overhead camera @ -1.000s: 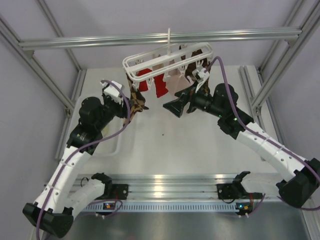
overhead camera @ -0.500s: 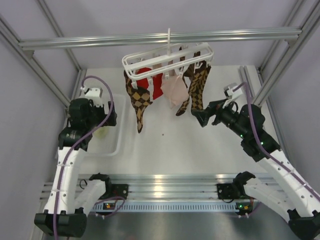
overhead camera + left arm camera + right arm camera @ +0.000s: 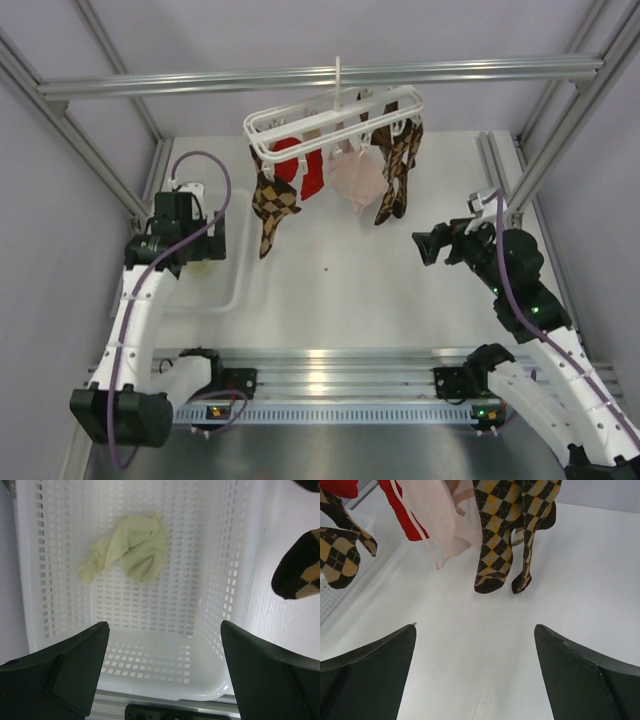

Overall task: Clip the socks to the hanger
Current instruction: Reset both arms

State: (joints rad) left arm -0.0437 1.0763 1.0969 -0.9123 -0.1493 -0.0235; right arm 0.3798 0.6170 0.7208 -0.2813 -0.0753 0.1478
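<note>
Not done yet: seeing socks point(image 3: 400, 175) clipped under the hanger point(image 3: 335, 120), dangling clear of the table point(image 3: 330, 290), with left gripper point(image 3: 162, 630) over the basket point(image 3: 240, 580), right gripper point(image 3: 475, 630) facing them, both wide open, empty, still moving.

Noted white perforated basket point(image 3: 150, 655) on left part of white table point(image 3: 330, 300). Found one pale yellow-green cloth point(image 3: 131, 550) crumpled on its floor, in the far half, apart from the walls. Logged red sock point(image 3: 314, 175) and pale pink sock point(image 3: 357, 182) hanging side by side above table's far half, pink to the right. Spotted small dark speck point(image 3: 327, 267) on bare table near centre. Recorded aluminium bar point(image 3: 200, 82) crossing overhead, aluminium rail point(image 3: 330, 370) along near edge.
</note>
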